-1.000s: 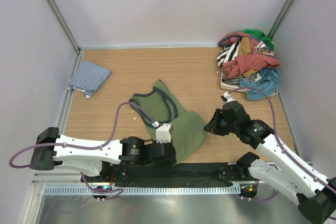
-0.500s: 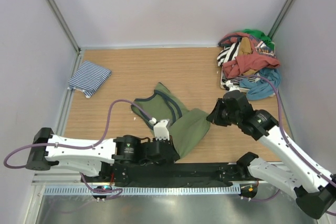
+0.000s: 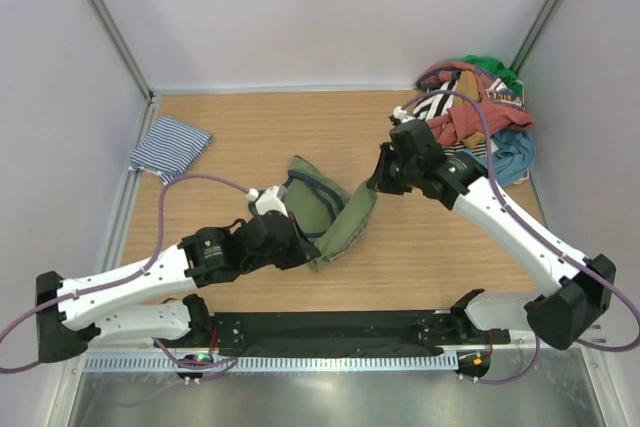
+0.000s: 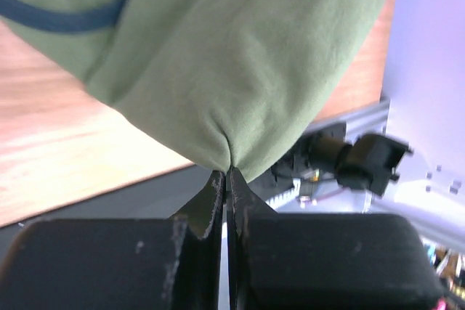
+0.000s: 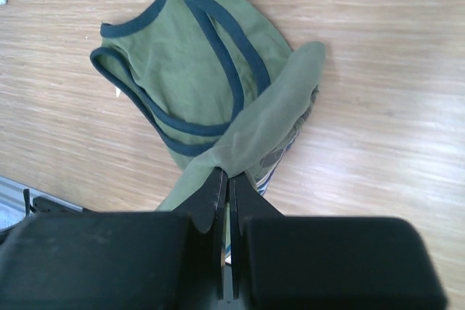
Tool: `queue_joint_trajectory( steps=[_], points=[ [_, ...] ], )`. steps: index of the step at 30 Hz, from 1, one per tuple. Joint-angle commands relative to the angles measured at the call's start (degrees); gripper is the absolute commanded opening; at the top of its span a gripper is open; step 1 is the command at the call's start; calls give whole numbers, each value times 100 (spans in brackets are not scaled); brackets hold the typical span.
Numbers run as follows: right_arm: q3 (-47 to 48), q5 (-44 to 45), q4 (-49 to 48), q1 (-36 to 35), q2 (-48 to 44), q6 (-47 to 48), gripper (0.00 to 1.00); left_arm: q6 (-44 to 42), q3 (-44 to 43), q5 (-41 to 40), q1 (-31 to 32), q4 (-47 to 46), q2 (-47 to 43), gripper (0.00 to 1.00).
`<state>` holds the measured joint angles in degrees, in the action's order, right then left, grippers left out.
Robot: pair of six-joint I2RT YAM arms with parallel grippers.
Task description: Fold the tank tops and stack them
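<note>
- Left gripper (image 4: 227, 173) is clenched on an edge of the olive tank top (image 3: 322, 209).
- Right gripper (image 5: 226, 177) pinches another edge of it, the cloth doubled over itself mid-worktop (image 3: 240, 127).
- Striped tank top (image 3: 170, 147) lies folded at the far-left corner.

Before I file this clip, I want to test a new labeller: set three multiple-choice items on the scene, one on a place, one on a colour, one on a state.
1. Where on the table is the striped top? A far left; B far right; C near middle.
2. What colour edges the green top? A red; B navy; C white.
3. The left gripper and right gripper are: A both open; B one open, one shut; C both shut on the green top.

Answers: 1 A, it lies at the table's far left edge. 2 B, dark navy bands run round neck and armholes. 3 C, each wrist view shows green cloth pinched between closed fingers.
</note>
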<state>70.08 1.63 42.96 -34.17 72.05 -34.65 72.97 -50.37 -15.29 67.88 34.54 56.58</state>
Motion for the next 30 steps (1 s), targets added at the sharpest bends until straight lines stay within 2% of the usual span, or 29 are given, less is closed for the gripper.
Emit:
queue_joint_trajectory(
  steps=[1, 11, 20, 23, 30],
  points=[
    [575, -48, -393, -2, 370, 231, 1, -397, -166, 386, -502, 167, -199, 0],
    [1551, -382, -806, -10, 1706, 336, 1, -1100, -8, 1809, -2619, 140, -200, 0],
    [2264, -743, -1351, -2, 2770, 372, 1, -1741, -70, 2863, -4219, 88, 90, 0],
    [2431, -743, -1518, -2, 3086, 372, 1, -1804, 27, 3223, -4589, -192, 345, 0],
    [2738, -787, -2054, 16, 3718, 266, 3, -1953, 10, 3471, -5223, -439, 837, 0]
  ],
)
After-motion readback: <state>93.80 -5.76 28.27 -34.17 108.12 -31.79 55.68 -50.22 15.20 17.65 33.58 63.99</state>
